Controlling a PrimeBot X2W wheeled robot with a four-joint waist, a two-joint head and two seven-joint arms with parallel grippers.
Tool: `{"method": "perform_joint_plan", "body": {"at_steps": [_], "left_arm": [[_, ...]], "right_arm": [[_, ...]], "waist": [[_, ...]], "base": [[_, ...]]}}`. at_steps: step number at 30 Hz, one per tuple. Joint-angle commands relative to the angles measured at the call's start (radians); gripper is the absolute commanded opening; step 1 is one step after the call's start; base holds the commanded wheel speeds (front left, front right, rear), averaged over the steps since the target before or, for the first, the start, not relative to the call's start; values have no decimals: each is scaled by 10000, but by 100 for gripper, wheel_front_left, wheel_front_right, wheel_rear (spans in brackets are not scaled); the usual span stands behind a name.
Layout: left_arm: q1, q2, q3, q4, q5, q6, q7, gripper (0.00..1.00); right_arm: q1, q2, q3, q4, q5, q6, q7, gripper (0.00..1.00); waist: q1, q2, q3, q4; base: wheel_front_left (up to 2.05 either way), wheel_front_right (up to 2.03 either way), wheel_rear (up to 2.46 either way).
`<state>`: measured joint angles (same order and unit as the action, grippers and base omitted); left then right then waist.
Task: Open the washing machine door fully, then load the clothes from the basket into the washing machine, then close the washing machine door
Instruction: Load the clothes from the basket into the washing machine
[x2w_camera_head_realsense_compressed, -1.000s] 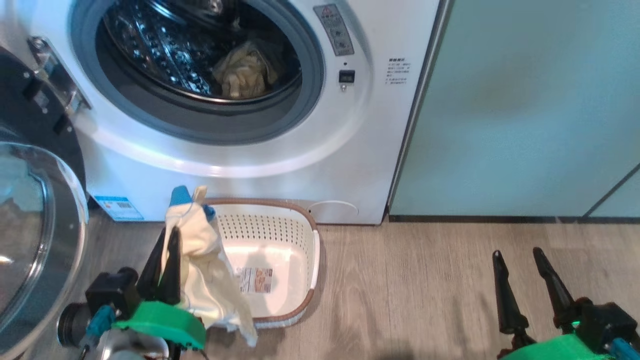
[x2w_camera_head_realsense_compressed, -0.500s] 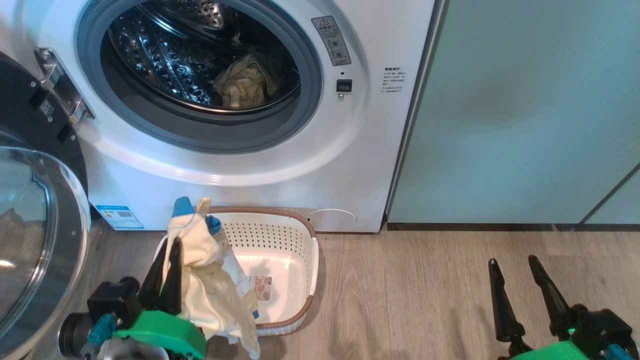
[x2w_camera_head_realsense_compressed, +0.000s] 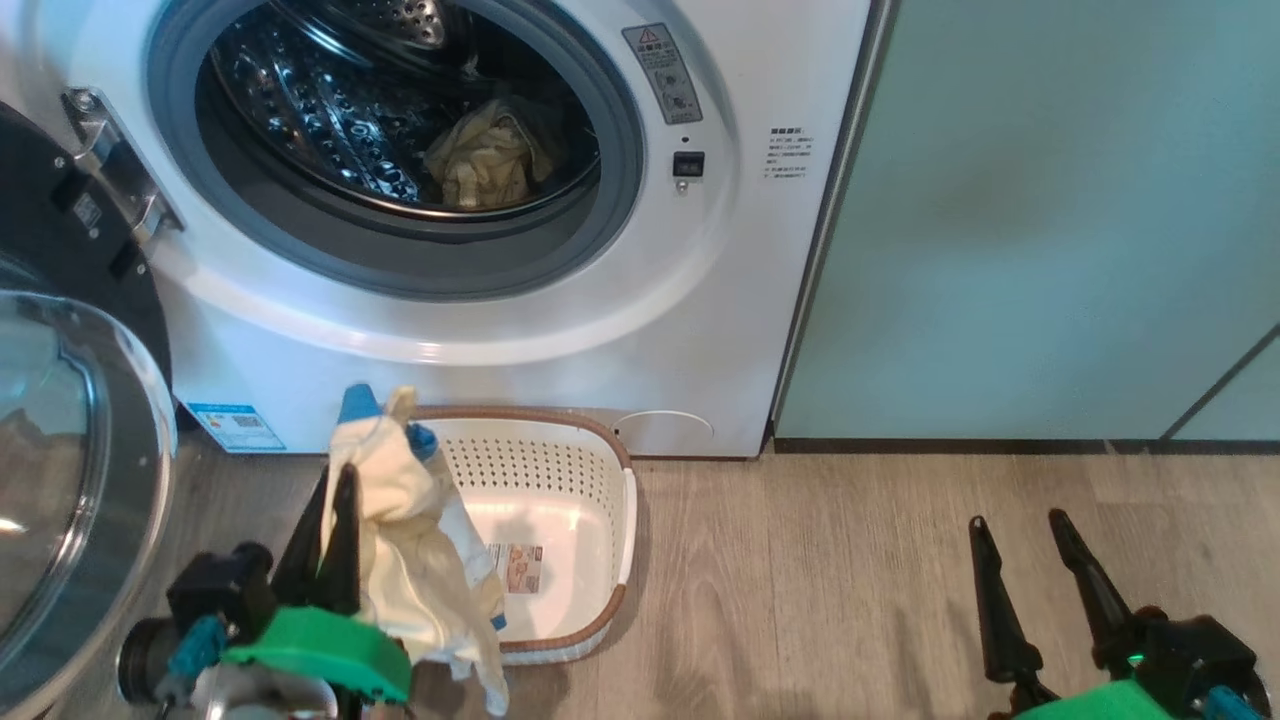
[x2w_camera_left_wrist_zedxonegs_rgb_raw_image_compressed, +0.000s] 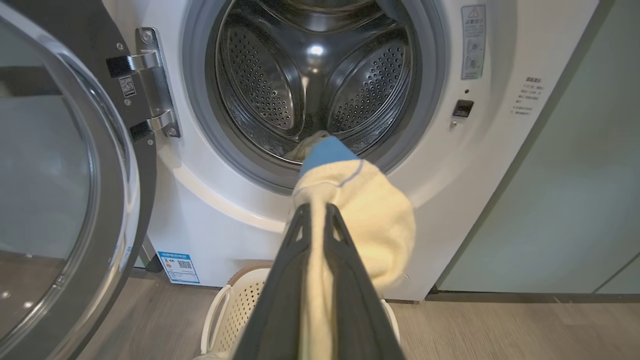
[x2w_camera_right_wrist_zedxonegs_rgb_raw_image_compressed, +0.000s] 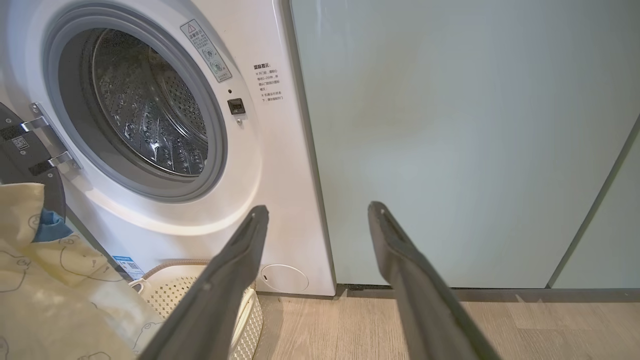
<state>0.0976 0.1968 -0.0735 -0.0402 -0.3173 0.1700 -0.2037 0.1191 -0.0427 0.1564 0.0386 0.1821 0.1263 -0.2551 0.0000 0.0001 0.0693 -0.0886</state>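
My left gripper (x2w_camera_head_realsense_compressed: 335, 485) is shut on a pale yellow garment (x2w_camera_head_realsense_compressed: 410, 540) with blue trim, one of the clothes, held above the left end of the cream basket (x2w_camera_head_realsense_compressed: 628, 520). The basket's floor shows its paper label. In the left wrist view the garment (x2w_camera_left_wrist_zedxonegs_rgb_raw_image_compressed: 370, 215) drapes over the left gripper (x2w_camera_left_wrist_zedxonegs_rgb_raw_image_compressed: 317, 207), which points at the drum mouth of the washing machine (x2w_camera_left_wrist_zedxonegs_rgb_raw_image_compressed: 225, 210). Another yellow garment (x2w_camera_head_realsense_compressed: 487, 155) lies inside the steel drum. The washing machine door (x2w_camera_head_realsense_compressed: 70, 420) stands swung open at the left. My right gripper (x2w_camera_head_realsense_compressed: 1015, 520) is open over the floor at the lower right.
Pale green cabinet doors (x2w_camera_head_realsense_compressed: 1050, 220) stand right of the washing machine (x2w_camera_head_realsense_compressed: 620, 330). Wood floor (x2w_camera_head_realsense_compressed: 820, 580) stretches between the basket and my right gripper (x2w_camera_right_wrist_zedxonegs_rgb_raw_image_compressed: 320, 207). The open door's glass bowl (x2w_camera_left_wrist_zedxonegs_rgb_raw_image_compressed: 45, 175) bulges out close by my left arm.
The head view has shifted slightly. The garment stays pinched in my left gripper and has swung a little. The right gripper stays open.
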Motion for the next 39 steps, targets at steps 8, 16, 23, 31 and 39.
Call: {"method": "perform_joint_plan", "body": {"at_steps": [8,16,23,31,39], "left_arm": [[-1678,216,444,341,-251,-254,-200,0],[-3535,522,653,1504,-650,-640,-147,0],[-5449,1147,893,2539,-972,-1015,293,0],[-7185,1919,1120,3348,-1535,-1417,1608,0],[-9123,3035,1162,3878,-1687,-1550,3350,0]], "right_arm": [[-662,-75,259,-410,-19,44,-67,100],[-1145,-75,297,-589,60,44,-67,100],[-1683,-75,252,-759,315,44,-67,100],[-2222,-75,294,-960,777,44,-67,100],[-2697,-75,398,-1067,1329,44,-67,100]], "waist": [[0,-1,596,-155],[0,-1,1729,-477],[0,-1,3063,-930],[0,-1,4197,-1416],[0,-1,5152,-1954]], "base": [[0,0,0],[0,0,0],[0,0,0],[0,0,0],[0,0,0]]}}
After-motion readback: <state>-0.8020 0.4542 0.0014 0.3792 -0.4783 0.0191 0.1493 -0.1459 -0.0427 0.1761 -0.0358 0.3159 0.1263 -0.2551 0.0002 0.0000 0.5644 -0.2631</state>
